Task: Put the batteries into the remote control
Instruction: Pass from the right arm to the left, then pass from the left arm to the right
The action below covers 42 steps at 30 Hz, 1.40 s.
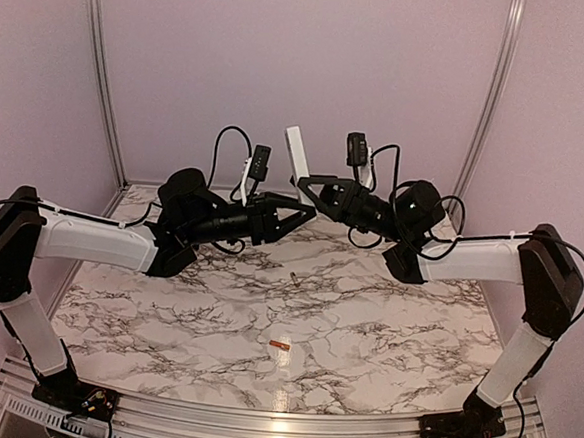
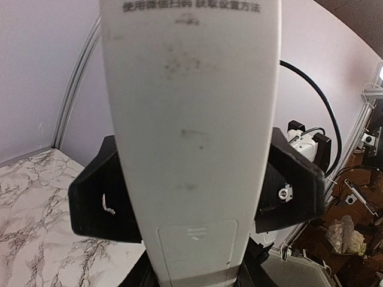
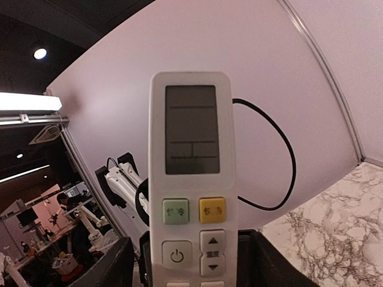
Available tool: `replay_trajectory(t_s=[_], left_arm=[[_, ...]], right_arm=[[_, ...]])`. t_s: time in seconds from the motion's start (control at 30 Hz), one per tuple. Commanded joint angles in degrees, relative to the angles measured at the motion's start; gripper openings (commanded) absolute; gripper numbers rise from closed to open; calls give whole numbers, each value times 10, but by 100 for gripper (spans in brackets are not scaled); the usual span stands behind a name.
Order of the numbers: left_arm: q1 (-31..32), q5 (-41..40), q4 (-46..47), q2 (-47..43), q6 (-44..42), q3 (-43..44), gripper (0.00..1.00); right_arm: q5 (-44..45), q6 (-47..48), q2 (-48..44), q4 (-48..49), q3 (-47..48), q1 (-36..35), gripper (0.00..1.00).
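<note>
The white remote control (image 1: 296, 151) stands upright in the air above the back of the table, between both grippers. In the left wrist view its plain back with the closed battery cover (image 2: 196, 242) fills the frame. My left gripper (image 1: 307, 213) is shut on its lower end, fingers pressed to both edges. The right wrist view shows the remote control (image 3: 191, 179) from the front, with screen and buttons. My right gripper (image 1: 304, 185) is open, its fingers (image 3: 114, 263) standing off either side. Two copper batteries (image 1: 281, 348) (image 1: 295, 277) lie on the marble table.
The marble tabletop (image 1: 165, 310) is walled by pink panels with aluminium posts (image 1: 102, 75) at the back corners. Black cables (image 1: 227, 139) loop off both wrists near the remote. A metal rail (image 1: 278, 424) runs along the near edge between the arm bases.
</note>
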<state>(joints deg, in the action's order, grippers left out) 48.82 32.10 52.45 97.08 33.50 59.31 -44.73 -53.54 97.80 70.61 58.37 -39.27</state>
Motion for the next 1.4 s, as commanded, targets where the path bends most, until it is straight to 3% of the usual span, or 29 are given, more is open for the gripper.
replay_trajectory(t_s=[0.0, 0.07, 0.1, 0.33, 0.6, 0.87, 1.17, 1.37], left_arm=[[2, -25, -98, -34, -76, 12, 13], [2, -40, -146, -52, -110, 6, 12], [1, -45, -181, -61, -128, 3, 12], [1, -136, -386, -114, -275, 8, 16], [3, -231, -521, -130, -332, 25, 12], [21, -299, -599, -108, -373, 54, 10], [48, -359, -634, -86, -393, 69, 9], [68, -382, -648, -69, -411, 83, 9]], right_arm=[[-13, 58, -43, -100, 21, 5, 81], [-16, 107, -65, -179, 31, 14, 96], [-14, 137, -78, -245, 38, 17, 98], [111, 346, -159, -667, 117, 27, 99], [132, 428, -187, -894, 175, 27, 99], [132, 398, -161, -943, 190, 27, 97], [69, 351, -125, -921, 193, 26, 85], [76, 344, -101, -930, 209, 22, 79]])
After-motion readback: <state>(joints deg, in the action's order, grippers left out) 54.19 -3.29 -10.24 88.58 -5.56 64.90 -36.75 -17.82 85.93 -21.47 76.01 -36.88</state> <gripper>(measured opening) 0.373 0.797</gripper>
